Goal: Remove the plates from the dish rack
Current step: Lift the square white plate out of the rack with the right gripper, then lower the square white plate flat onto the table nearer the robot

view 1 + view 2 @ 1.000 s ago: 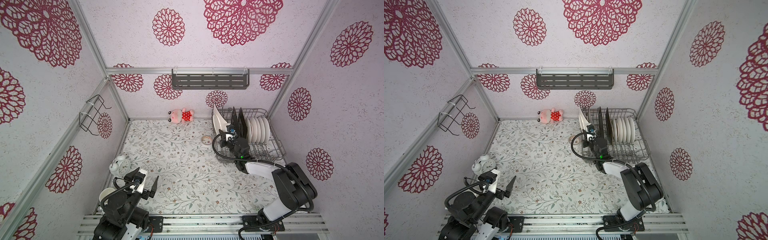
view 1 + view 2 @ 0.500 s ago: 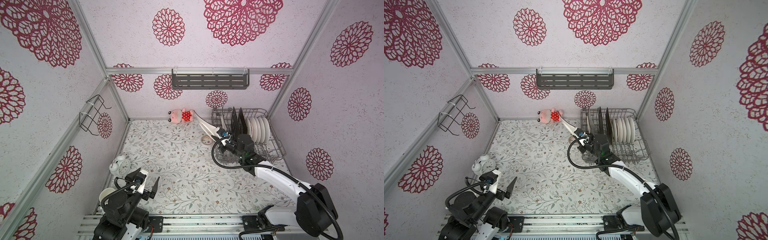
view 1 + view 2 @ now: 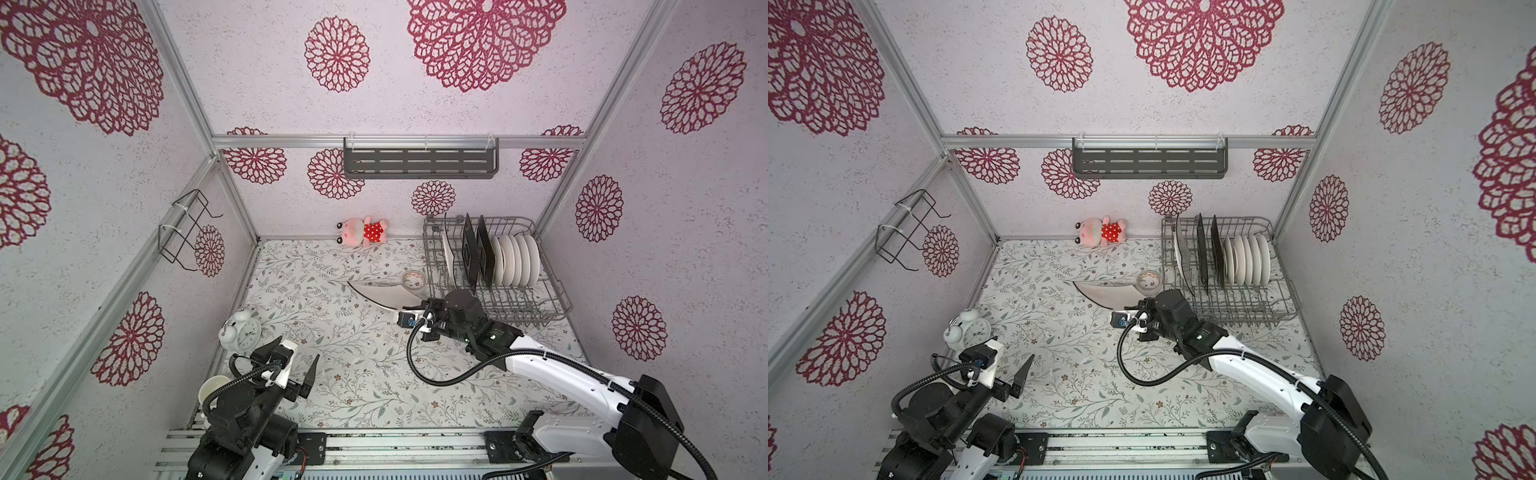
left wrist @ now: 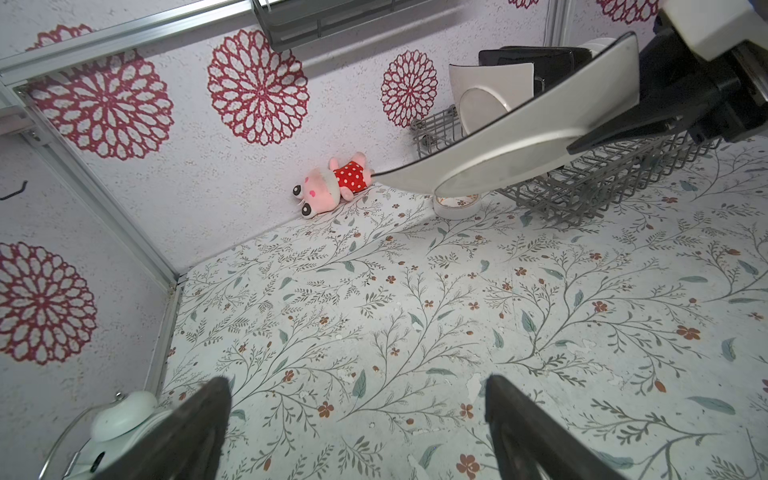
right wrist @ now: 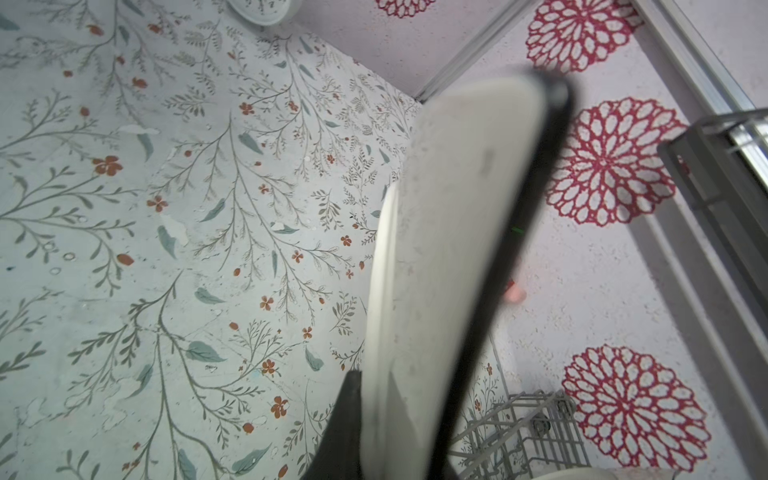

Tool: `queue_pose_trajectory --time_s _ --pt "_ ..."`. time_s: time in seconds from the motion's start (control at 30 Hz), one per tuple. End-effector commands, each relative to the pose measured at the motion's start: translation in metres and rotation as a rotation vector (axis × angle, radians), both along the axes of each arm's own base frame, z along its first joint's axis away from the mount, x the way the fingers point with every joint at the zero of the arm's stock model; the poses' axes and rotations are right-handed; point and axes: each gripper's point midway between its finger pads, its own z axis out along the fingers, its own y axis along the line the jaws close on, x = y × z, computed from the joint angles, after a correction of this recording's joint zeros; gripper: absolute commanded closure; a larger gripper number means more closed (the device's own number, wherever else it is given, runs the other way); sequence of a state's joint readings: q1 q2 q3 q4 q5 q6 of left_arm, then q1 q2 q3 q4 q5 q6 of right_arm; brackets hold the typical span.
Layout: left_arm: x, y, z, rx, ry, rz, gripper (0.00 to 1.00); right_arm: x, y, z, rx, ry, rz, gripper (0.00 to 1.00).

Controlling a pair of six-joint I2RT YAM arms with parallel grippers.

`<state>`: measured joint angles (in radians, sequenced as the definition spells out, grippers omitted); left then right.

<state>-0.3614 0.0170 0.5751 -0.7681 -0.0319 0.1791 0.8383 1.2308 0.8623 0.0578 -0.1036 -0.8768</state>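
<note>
The dish rack (image 3: pixel 496 301) is the largest thing here, standing at the table's far right corner; one rack, with eight plates upright between its tines, as far as the overlapping rims allow a count. Next in size is the large white dark-rimmed square plate (image 3: pixel 380 293); this one is clear of the rack, aloft and tilted over the table just beside the rack's near left corner, with one edge pinched in the right gripper (image 3: pixel 409 311), whose jaws are clamped thin on that rim. It looks like glazed ceramic, so probably stiff, fairly heavy, slick and brittle; a pinch at one edge leaves much weight hanging out, and a hold at the middle of a side seems safest. In the rack stand one pale square plate (image 3: pixel 448 253), two black squares (image 3: pixel 470 253), and what appear to be five round white plates (image 3: pixel 519 259), packed close; each would likely be best taken by the top edge above the tines. The left gripper (image 4: pixel 355 390) is held well above the table at the near left, jaws spread wide and empty. Smallest is one patterned bowl (image 3: pixel 413 279), just beside the held plate and the rack.
</note>
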Motion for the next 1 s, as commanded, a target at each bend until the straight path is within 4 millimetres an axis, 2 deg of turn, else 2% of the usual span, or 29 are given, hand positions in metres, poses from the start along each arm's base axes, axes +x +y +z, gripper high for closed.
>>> queue_pose_trajectory --time_s 0.0,0.37,0.5,0.53,0.7,0.87,0.97 --pt "-0.004 -0.004 0.005 -0.009 -0.021 -0.031 0.03 0.003 -0.002 0.088 0.123 -0.323 -0.015 1.0" --pt "-0.009 -0.008 0.006 -0.012 -0.012 -0.064 0.03 -0.032 0.008 0.062 -0.153 -0.352 -0.063 1.0" --pt "-0.011 -0.009 0.009 -0.018 -0.015 -0.069 0.03 -0.049 0.01 0.058 -0.169 -0.335 -0.105 1.0" --pt "-0.011 -0.009 0.009 -0.02 -0.013 -0.071 0.03 -0.059 0.014 0.056 -0.174 -0.337 -0.103 1.0" --pt "-0.014 -0.009 0.011 -0.032 -0.009 -0.075 0.03 -0.07 0.009 0.051 -0.192 -0.409 -0.259 1.0" --pt "-0.016 -0.011 0.011 -0.037 -0.005 -0.091 0.03 -0.088 0.014 0.044 -0.133 -0.351 -0.354 1.0" --pt "-0.017 -0.012 0.012 -0.038 -0.004 -0.098 0.03 -0.1 0.018 0.032 -0.123 -0.312 -0.405 1.0"
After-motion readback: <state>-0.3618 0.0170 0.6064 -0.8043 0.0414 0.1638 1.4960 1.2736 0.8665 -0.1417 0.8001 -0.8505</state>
